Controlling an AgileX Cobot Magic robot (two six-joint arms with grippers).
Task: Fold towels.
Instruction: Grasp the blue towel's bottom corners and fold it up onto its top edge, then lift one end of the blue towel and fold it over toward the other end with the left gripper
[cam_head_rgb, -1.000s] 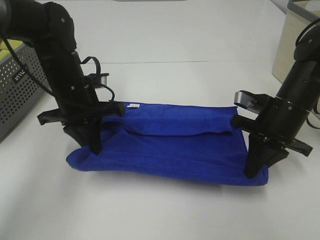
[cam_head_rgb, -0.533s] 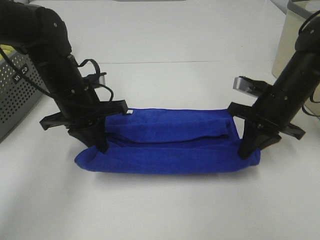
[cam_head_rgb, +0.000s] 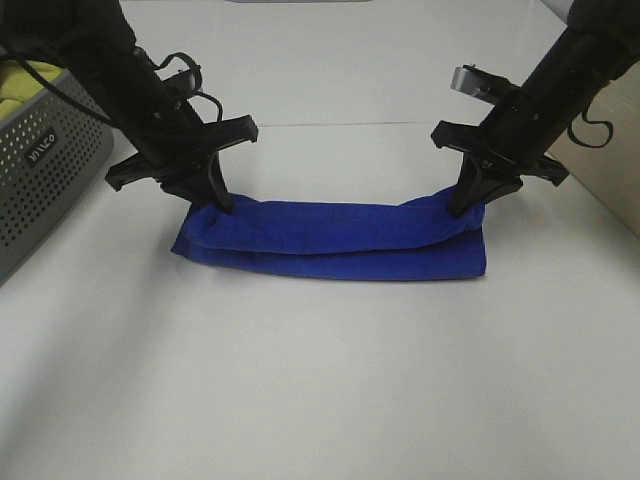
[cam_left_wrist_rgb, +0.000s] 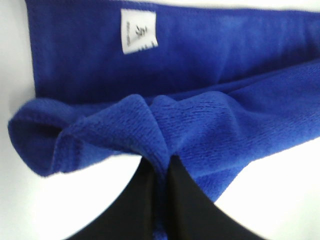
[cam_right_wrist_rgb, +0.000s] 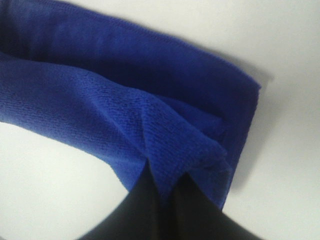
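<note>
Both grippers have moved from the near side of the table to the far side, taking the pinched edge with them. The blue towel is now a narrow, doubled band rather than a wide loose sheet.

Blue towel: lies across the middle of the white table, long axis left to right. Upper layer bulges slightly over the lower one.

Left gripper: at the towel's left end, on the far edge, jaws pressed together with a bunched fold of cloth between them. The left wrist view confirms this: black fingertips closed tight on a ridge of blue pile, with the white tag lying flat on the layer beyond.

Right gripper: at the right end, far edge, likewise clamped. The right wrist view shows the cloth pinched into a peak between the closed fingers, with the towel's corner just past them.

Surroundings: grey perforated basket at the left edge holds a yellow-green cloth, well apart from the towel. Beige bin at the right edge, behind the right arm. A loose black cable loops off the left wrist. Nothing lies on the towel itself.
</note>
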